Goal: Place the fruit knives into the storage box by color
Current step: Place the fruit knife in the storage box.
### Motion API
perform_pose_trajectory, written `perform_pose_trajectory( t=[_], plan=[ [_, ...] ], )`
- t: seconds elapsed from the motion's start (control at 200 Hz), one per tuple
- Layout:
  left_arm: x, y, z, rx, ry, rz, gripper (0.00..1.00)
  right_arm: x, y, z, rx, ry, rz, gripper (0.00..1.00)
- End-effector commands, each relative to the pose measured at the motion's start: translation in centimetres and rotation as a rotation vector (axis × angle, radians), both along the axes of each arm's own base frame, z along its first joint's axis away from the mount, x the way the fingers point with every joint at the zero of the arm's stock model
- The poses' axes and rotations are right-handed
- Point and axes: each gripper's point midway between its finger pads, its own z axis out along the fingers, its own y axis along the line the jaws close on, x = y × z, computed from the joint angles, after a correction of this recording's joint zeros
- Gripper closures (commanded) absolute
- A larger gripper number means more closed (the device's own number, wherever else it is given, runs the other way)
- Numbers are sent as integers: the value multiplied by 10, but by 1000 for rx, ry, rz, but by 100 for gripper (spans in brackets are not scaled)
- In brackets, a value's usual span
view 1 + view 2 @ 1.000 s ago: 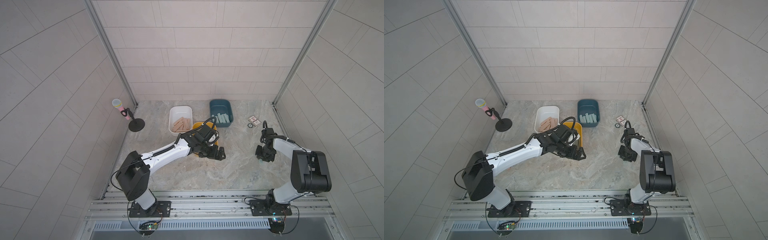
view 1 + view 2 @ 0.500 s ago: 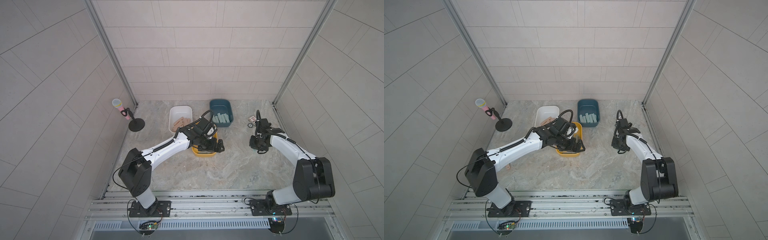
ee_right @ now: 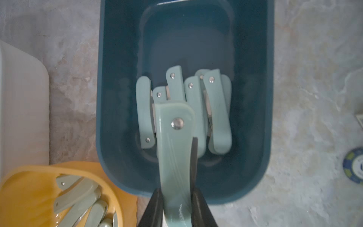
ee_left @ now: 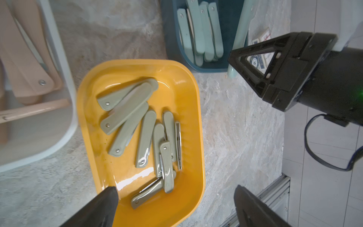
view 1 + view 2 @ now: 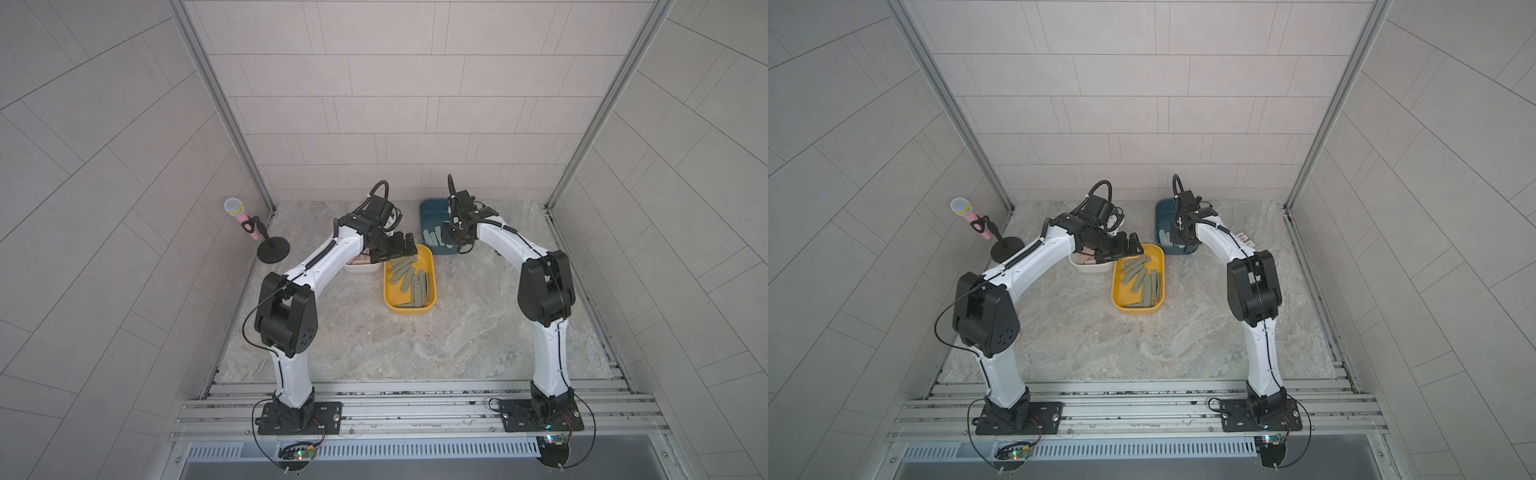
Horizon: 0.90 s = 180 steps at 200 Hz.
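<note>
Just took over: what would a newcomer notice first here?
The bright yellow plastic tray of olive-green fruit knives stands out at centre. The right end effector grips a pale teal knife over the dark blue tub; the open left end effector hangs over the tray's far end.

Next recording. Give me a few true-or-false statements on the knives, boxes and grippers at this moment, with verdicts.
1. The yellow box holds only green knives. True.
2. The right gripper is shut on a teal knife over the blue box. True.
3. The left gripper grips a green knife. False: its jaws stand open and empty, above the yellow box.
4. The white box holds teal knives. False: it holds pink knives.
5. The microphone lies in the yellow box. False: it sits on its stand, apart from the boxes.
</note>
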Motion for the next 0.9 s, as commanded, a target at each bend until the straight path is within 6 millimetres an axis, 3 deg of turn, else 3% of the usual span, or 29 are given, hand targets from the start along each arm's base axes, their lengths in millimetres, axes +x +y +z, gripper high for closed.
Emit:
perform_pose_trajectory(
  t=[0.0,0.115,0.215,0.305,0.565,0.896],
  plan=[
    [11,25,-6,63,17,39,0,11,-1,5,-37,1,17,79],
    [27,50,-24,97,42,104,0,18,3,-16,-49,52,35,75],
    [33,74,-39,133,82,148,0,12,5,-26,-54,94,53,59],
    [30,86,-49,156,106,160,0,7,1,-27,-68,99,51,53],
    [2,92,-75,168,171,147,0,-17,-18,-36,-108,152,26,52],
    [-29,107,-78,172,188,149,0,-47,-32,-34,-144,184,14,52]
  ],
)
